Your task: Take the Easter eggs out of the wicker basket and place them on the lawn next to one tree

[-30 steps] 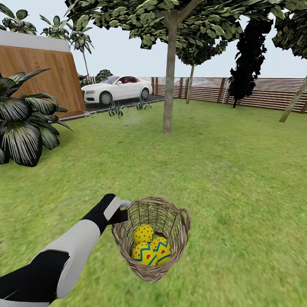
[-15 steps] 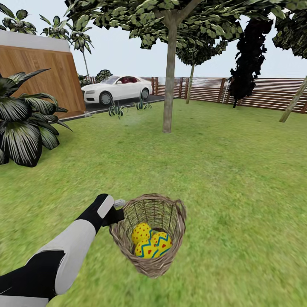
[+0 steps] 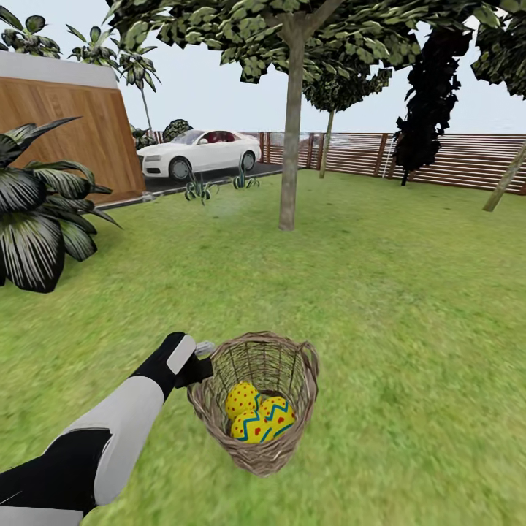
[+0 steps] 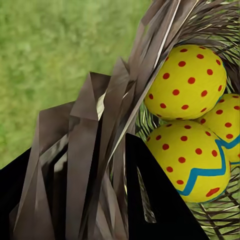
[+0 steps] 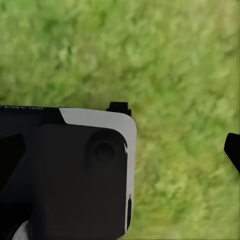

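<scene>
Left tool (image 3: 205, 353) clamped on wicker basket (image 3: 256, 442) rim, lower centre of frame — eggs (image 3: 257, 416) inside. Best carried level toward tree (image 3: 290, 146), upper centre — slowly. Right tool's opening: cannot tell.

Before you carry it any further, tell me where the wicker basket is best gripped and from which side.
Grip the wicker basket at its rim wall, coming from the robot's left, where the left gripper already sits with the weave between its fingers. The thin upright open-weave wall suits a pinch. The basket tilts, so the Easter eggs could probably roll; a hold nearer the loop handle might hang straighter.
</scene>
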Available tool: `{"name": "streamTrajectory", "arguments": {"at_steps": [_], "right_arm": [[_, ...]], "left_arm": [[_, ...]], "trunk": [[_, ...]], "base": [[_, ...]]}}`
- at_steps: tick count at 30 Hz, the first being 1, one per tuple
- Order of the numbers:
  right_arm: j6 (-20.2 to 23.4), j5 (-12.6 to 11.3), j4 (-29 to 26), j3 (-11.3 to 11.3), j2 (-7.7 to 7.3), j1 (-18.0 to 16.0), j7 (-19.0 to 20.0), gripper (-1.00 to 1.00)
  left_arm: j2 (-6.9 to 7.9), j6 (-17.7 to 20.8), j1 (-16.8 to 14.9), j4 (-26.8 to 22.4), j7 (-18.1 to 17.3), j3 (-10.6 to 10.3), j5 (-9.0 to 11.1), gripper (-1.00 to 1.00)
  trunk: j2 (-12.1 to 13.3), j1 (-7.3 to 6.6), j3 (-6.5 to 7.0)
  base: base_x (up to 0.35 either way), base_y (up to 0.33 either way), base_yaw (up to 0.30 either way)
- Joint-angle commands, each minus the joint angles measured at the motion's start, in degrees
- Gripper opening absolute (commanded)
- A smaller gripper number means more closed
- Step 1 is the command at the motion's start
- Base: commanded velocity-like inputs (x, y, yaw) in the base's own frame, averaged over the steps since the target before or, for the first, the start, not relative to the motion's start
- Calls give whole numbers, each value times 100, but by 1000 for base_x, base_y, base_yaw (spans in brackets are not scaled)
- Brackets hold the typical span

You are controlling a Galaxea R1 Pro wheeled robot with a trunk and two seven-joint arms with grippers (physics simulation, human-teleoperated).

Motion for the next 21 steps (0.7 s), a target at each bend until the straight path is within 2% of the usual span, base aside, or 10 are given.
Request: {"name": "streamTrajectory", "arguments": {"at_steps": [1, 21], "right_arm": [[-38, 46, 25, -48, -6, -11, 6, 100], [-40, 46, 21, -48, -7, -10, 6, 100]], "left_arm": [[-6, -7, -5, -8, 48, 42, 101, -100], [3, -7, -5, -8, 48, 34, 93, -100]], "trunk": [[-12, 7, -12], [-12, 7, -12]], "base": [[339, 0, 0], [339, 0, 0]]}}
